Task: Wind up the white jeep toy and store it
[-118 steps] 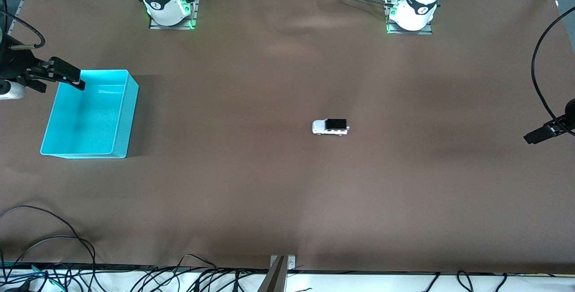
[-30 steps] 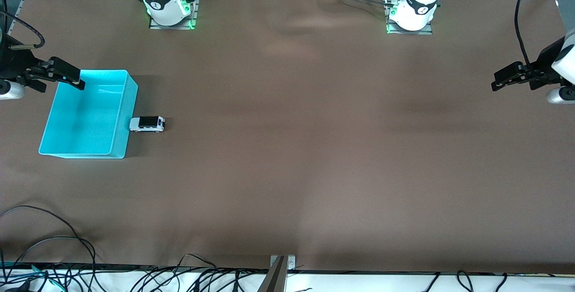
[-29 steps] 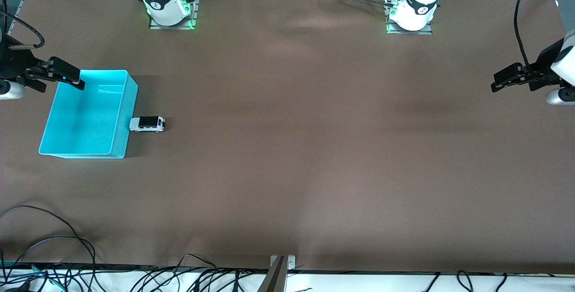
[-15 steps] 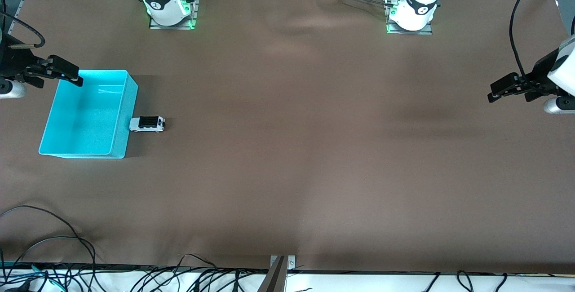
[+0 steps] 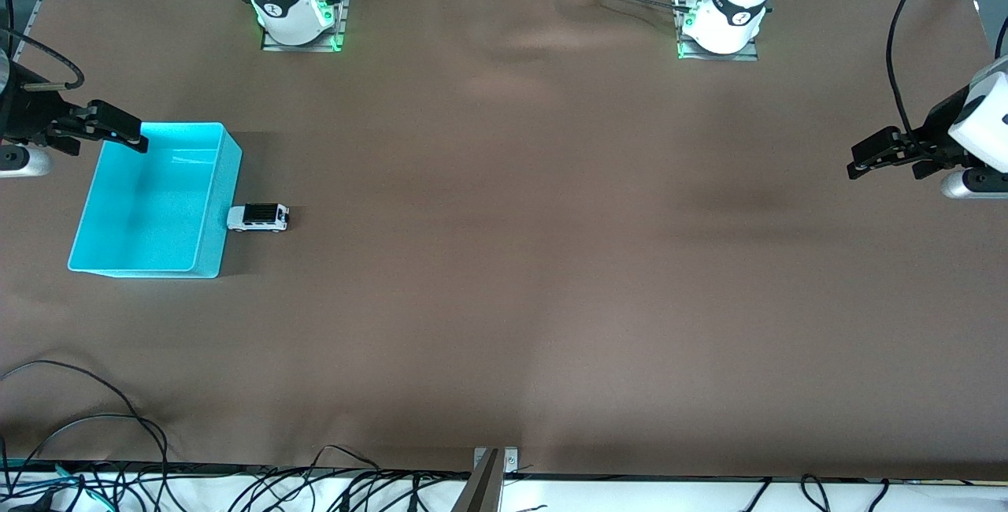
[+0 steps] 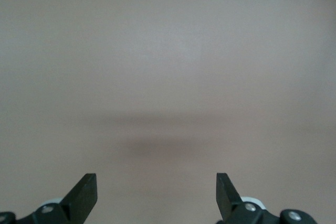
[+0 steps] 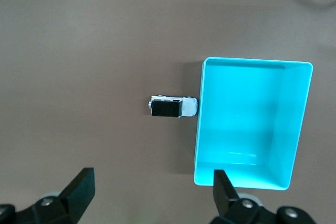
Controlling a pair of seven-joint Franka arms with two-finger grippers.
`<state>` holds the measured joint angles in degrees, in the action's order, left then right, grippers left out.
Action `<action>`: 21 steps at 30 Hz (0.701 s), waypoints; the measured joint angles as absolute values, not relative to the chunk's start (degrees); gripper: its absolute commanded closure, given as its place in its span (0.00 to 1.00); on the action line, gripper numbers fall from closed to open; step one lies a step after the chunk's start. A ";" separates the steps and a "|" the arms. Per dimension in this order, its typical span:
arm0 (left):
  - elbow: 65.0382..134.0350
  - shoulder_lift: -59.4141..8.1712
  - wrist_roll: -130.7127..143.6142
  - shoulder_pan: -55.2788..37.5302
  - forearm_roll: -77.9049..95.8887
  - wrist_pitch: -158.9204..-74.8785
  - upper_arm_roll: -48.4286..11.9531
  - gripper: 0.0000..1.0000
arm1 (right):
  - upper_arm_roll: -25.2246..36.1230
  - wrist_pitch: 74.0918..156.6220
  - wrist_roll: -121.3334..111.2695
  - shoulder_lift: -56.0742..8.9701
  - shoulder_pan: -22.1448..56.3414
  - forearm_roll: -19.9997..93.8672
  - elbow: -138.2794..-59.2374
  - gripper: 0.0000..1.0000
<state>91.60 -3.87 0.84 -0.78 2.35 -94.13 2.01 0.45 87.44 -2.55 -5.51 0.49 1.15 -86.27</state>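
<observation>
Turquoise bin (image 5: 201,260) is empty, so storing isn't done; whether the winding step happened I can't tell from here. Jeep (image 5: 258,217) sits on the brown bench (image 5: 504,260), nose touching or just beside the bin's outer wall, on the side toward the left arm's end. My right tool (image 5: 118,132) hangs over the bin's corner farthest from the front camera, spread wide, nothing in it. My left tool (image 5: 870,157) waits over bare bench at the left arm's end, also spread, well apart from the jeep. Left to do: grab jeep, drop in bin.
</observation>
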 measured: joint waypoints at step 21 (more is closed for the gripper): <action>91.83 -4.40 0.84 -0.76 2.35 -94.13 2.01 0.00 | 0.25 101.08 -2.55 -1.71 0.49 1.14 -103.47 0.00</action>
<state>91.83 -4.40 0.84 -0.76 2.35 -94.13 2.01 0.25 101.08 -2.55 -1.71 0.49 1.14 -103.47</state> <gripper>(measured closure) 0.000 0.000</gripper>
